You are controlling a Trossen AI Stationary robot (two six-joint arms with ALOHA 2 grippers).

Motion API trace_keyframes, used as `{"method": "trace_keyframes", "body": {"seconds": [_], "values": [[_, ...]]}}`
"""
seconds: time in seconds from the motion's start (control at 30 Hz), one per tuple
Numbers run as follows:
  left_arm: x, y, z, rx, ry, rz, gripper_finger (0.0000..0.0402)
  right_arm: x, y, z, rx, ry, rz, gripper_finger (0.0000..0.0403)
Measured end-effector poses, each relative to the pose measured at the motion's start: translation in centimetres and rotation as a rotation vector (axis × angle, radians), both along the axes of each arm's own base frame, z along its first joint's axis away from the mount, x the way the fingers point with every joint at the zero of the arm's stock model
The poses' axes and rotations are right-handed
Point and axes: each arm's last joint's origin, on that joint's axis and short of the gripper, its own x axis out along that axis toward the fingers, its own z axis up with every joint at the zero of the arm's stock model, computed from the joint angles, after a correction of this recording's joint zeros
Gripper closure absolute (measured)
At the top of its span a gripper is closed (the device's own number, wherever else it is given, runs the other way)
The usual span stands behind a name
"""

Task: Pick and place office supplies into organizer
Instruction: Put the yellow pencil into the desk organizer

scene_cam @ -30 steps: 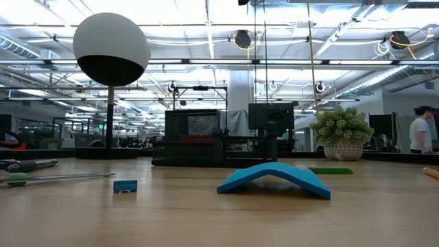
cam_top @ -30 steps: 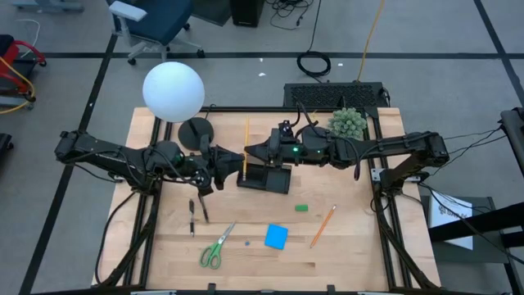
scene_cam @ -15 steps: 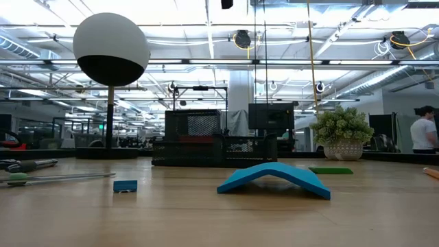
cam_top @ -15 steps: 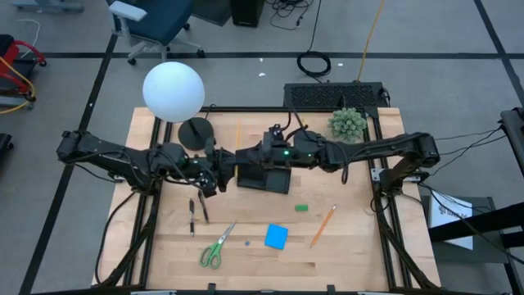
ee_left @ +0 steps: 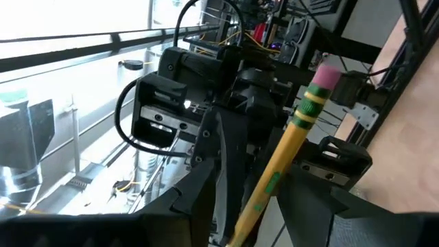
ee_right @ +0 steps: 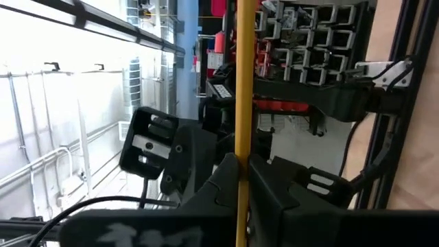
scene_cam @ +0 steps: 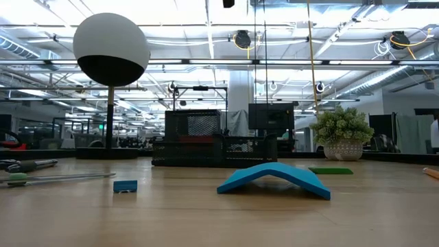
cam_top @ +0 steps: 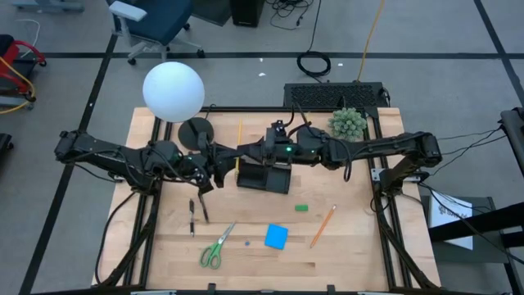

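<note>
pencil (cam_top: 239, 137) in right gripper (cam_top: 239, 155), over organizer (cam_top: 264, 177)

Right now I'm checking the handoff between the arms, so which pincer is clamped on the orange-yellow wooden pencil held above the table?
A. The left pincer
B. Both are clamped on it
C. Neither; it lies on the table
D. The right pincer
D. In the right wrist view the right pincer is shut on the orange-yellow wooden pencil, while in the left wrist view the left pincer stands open around it, fingers apart from the shaft.

Bright overhead strip lights; wrist views overexposed, blurred
</note>
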Motion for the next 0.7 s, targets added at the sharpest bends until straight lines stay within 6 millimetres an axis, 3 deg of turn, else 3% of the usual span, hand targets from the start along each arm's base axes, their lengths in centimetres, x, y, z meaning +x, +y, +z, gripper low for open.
{"method": "trace_keyframes", "body": {"seconds": [0.4,0.7], "values": [[0.01,-0.02,-0.20,0.002,0.021,0.001,0.0255,-0.01,0.02,0.10,0.001,-0.011,0.001,0.0394],[0.00,0.01,-0.15,0.004,0.018,0.010,0.0363,0.00,0.02,0.27,0.004,-0.030,0.001,0.0394]]}}
